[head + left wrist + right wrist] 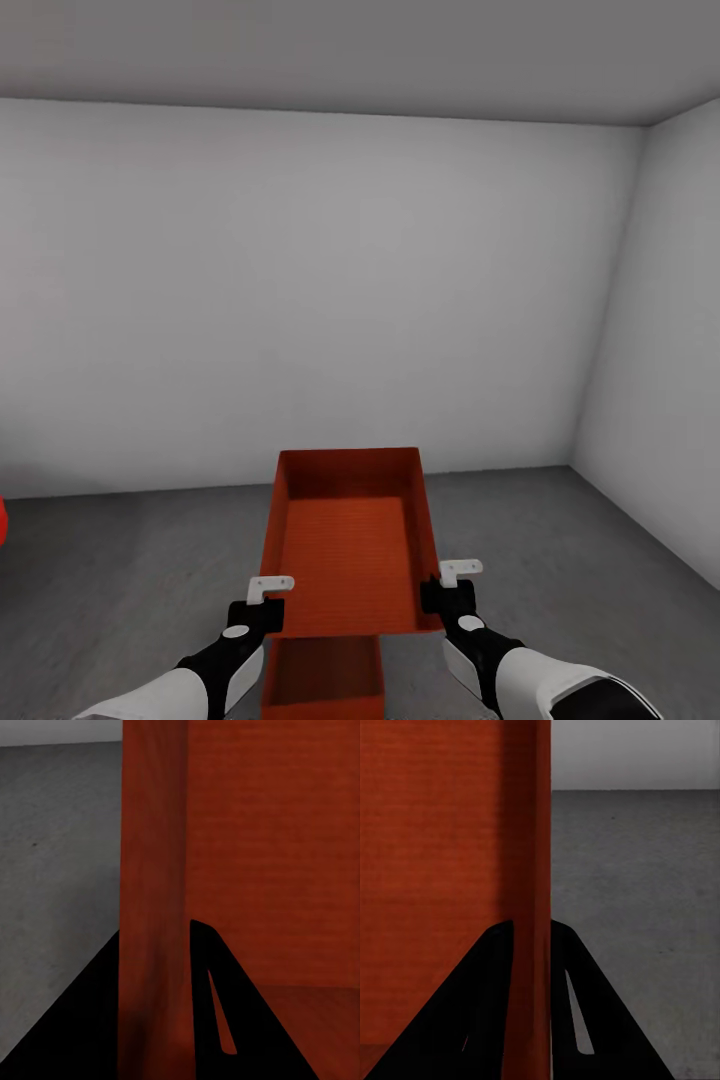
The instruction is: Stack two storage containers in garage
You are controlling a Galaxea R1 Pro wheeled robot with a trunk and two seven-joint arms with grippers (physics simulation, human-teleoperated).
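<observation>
Two bins in the garage: the upper bin (350, 540) hangs above the lower bin (323, 680) on the floor (120, 570), left gripper (268, 598) and right gripper (447, 585) each with jaws clamped on a side wall. Stacking looks under way; next, it needs lowering squarely.

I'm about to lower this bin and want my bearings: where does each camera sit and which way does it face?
Head view: from the head, forward and down at the held orange-red open storage container, a second orange-red bin below it, the grey floor; both forearms show, left gripper, right gripper.
Left wrist view: along the dark fingers clamping the container wall.
Right wrist view: along the fingers straddling the opposite wall.
Shared: both wrist views show the held container and floor.
</observation>
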